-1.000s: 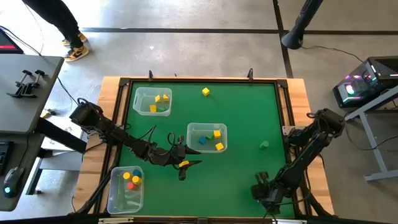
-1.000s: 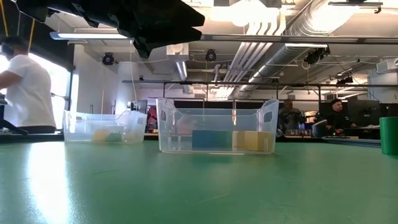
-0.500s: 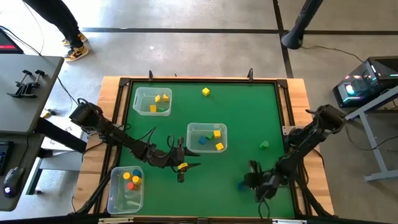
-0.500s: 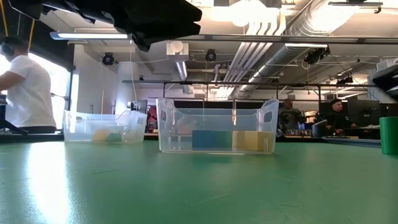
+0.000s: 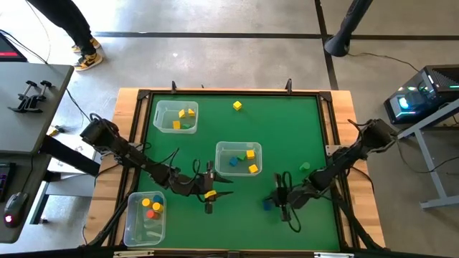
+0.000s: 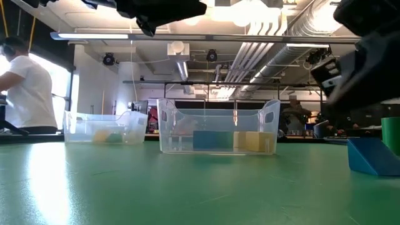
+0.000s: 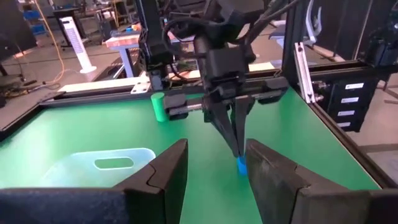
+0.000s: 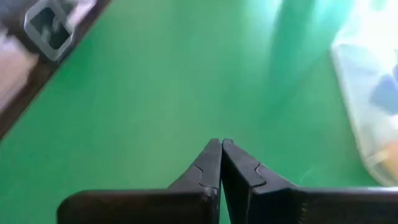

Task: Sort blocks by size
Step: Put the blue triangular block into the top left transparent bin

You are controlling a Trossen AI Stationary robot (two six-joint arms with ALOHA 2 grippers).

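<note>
Now a blue block (image 5: 267, 204) lies just beside the closed right gripper (image 5: 281, 203)

Blue block (image 6: 370, 155), green table (image 5: 287, 122)

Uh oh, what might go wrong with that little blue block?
The right gripper is shut, with its tip right beside the blue block. It may just shove or tip the block instead of grabbing it. The left gripper hovers close by over mid-table, so the two arms might bump.
</note>
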